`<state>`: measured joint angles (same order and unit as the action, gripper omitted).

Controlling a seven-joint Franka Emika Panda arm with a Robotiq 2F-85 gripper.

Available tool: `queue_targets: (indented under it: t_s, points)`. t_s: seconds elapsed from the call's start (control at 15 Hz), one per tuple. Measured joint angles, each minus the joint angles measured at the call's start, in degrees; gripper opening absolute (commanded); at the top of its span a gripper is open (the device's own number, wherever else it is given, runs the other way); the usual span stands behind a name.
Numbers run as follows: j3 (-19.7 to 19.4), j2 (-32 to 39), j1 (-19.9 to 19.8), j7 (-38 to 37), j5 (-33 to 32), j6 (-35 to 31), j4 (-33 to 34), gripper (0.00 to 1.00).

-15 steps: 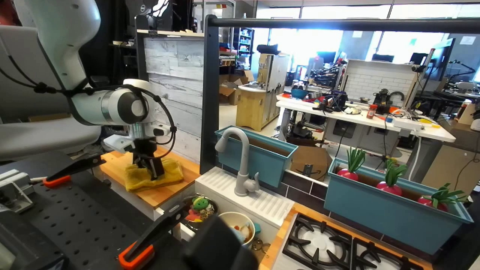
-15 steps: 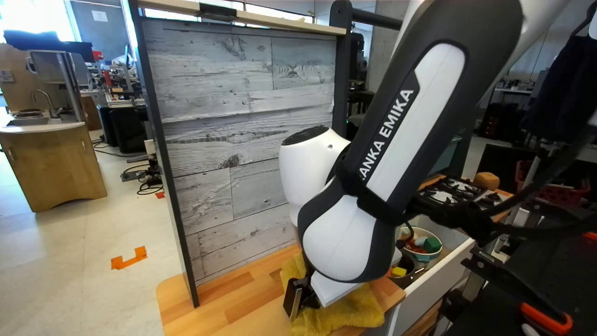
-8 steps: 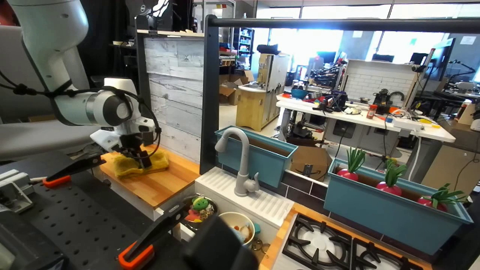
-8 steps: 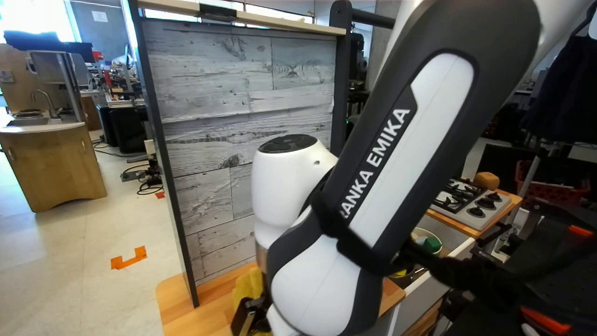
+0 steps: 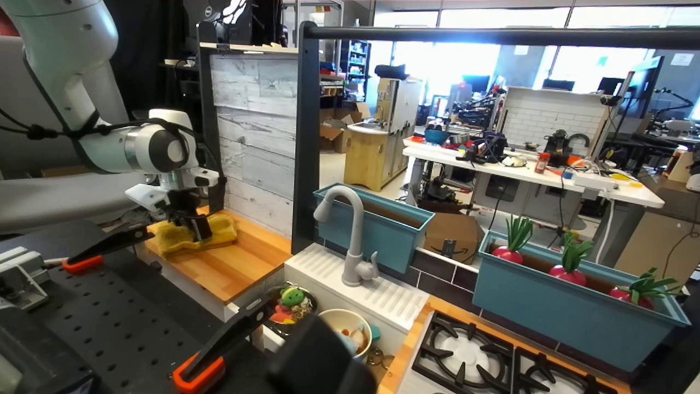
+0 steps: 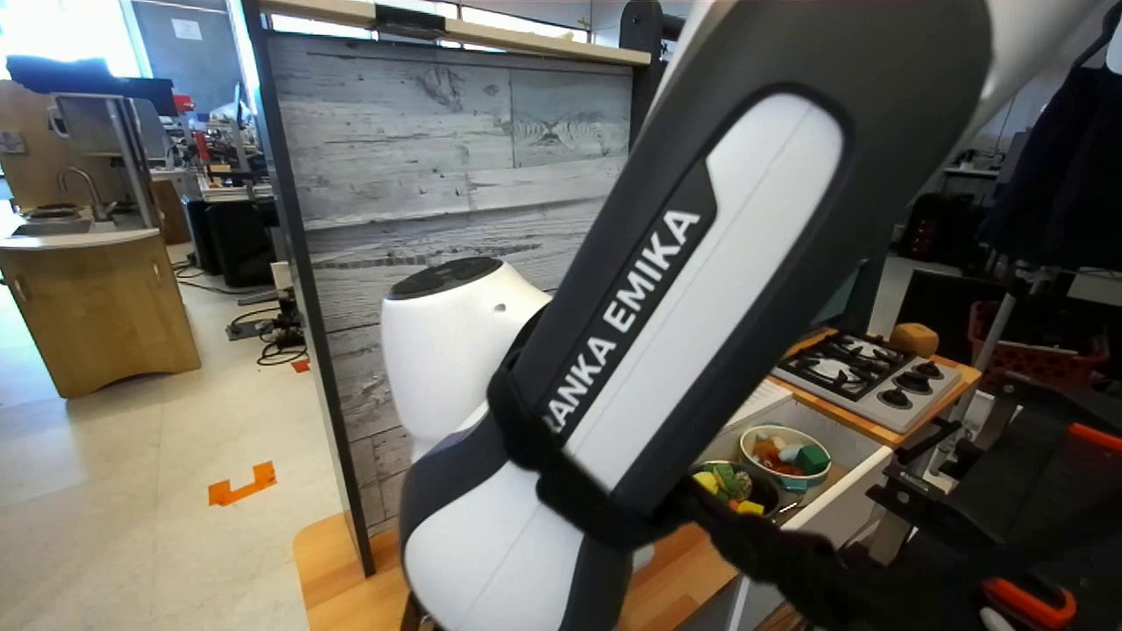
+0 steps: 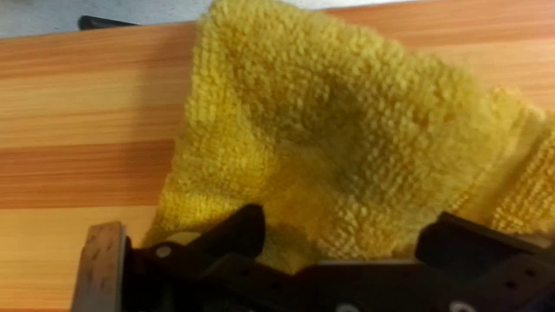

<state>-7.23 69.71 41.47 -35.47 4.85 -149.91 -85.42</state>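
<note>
A thick yellow towel point(image 5: 221, 232) lies bunched on the wooden counter point(image 5: 246, 260) near its far left corner. My gripper point(image 5: 192, 229) points down onto it, with the fingertips against or just above the cloth. In the wrist view the gripper point(image 7: 341, 227) stands wide open, its dark fingers point(image 7: 249, 225) well apart. The towel point(image 7: 321, 130) spreads beneath and ahead of them, dented and shaded in the middle. No part of the cloth looks pinched. In an exterior view the arm point(image 6: 614, 350) hides both the towel and most of the gripper.
A grey wood-look panel point(image 5: 254, 120) rises along the counter's back. A faucet point(image 5: 354, 235) and a basin with a cream bowl point(image 5: 350, 328) and a dark bowl point(image 5: 295, 303) adjoin it, then a stove point(image 5: 465, 350). Orange-handled clamps point(image 5: 199, 372) line the black board point(image 5: 109, 323).
Over the last second my gripper and the yellow towel have slid together toward the counter's far left end. The jaws have stayed open. The arm now covers the towel in an exterior view.
</note>
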Motion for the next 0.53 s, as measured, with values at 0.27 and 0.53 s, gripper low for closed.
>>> queue_targets:
  t_s: [0.27, 0.53]
  points:
    - [-4.23, -2.43, -3.31, -0.28, -0.62, 3.89, -5.27, 1.00]
    - [-5.96, -2.96, -5.59, -0.82, -4.33, 4.36, -7.09, 1.00]
